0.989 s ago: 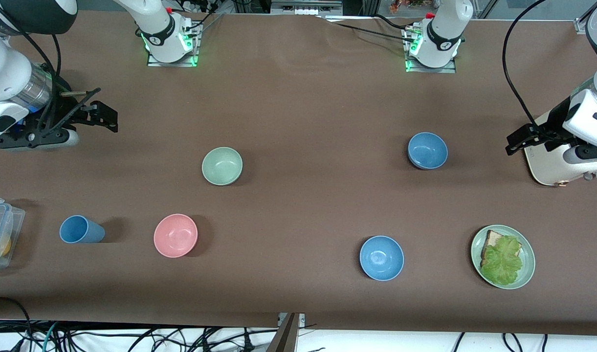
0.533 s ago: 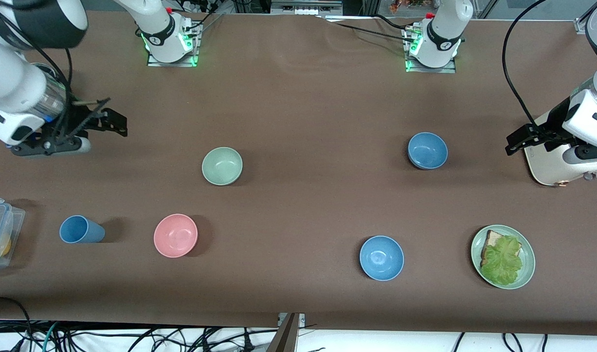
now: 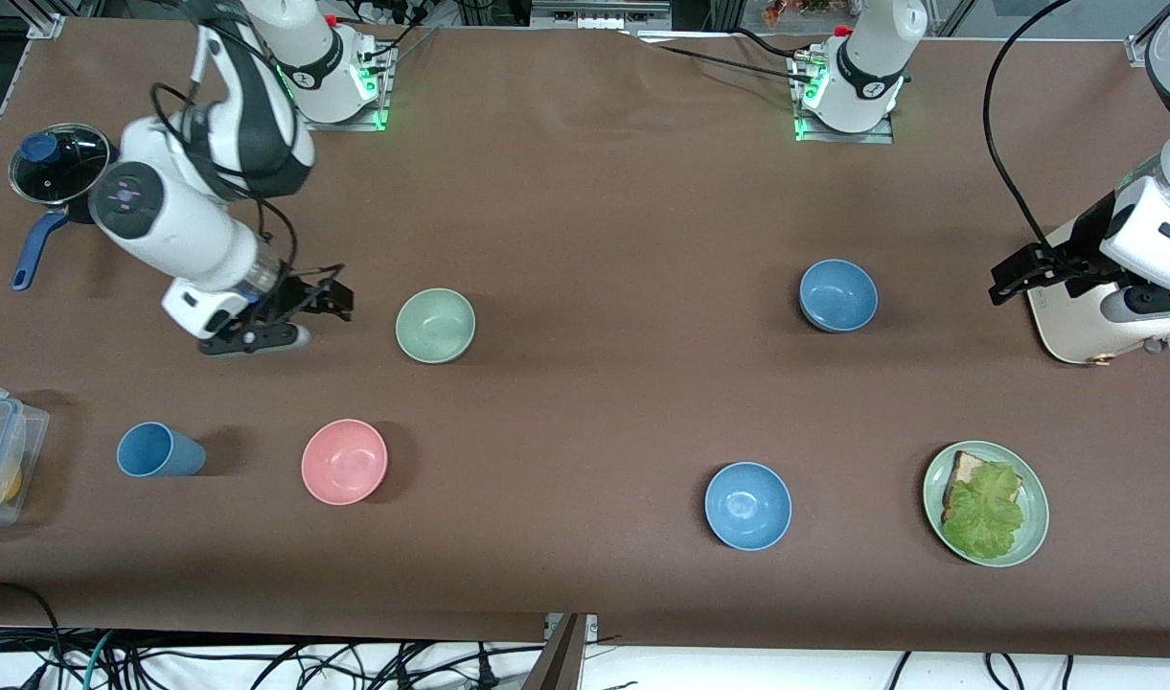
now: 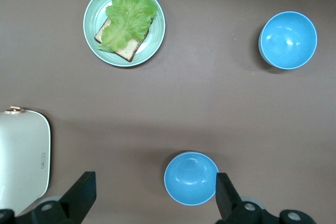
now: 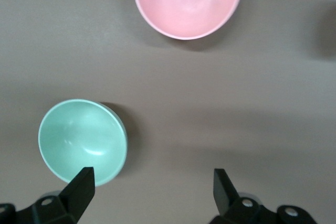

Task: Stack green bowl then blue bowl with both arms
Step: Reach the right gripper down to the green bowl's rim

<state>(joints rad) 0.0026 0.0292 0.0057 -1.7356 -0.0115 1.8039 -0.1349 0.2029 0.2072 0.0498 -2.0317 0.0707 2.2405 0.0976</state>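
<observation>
One green bowl [image 3: 435,325], two blue bowls [image 3: 837,295] [image 3: 747,505], unstacked.

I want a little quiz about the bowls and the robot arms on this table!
1. True or false: the green bowl already sits inside another bowl.
2. How many blue bowls are there?
3. Which gripper is beside the green bowl? A) left B) right

Key:
1. False; it sits alone on the table.
2. Two: one nearer the bases, one nearer the front camera.
3. B; the right gripper is open, while the left gripper waits open over the white appliance.
</observation>
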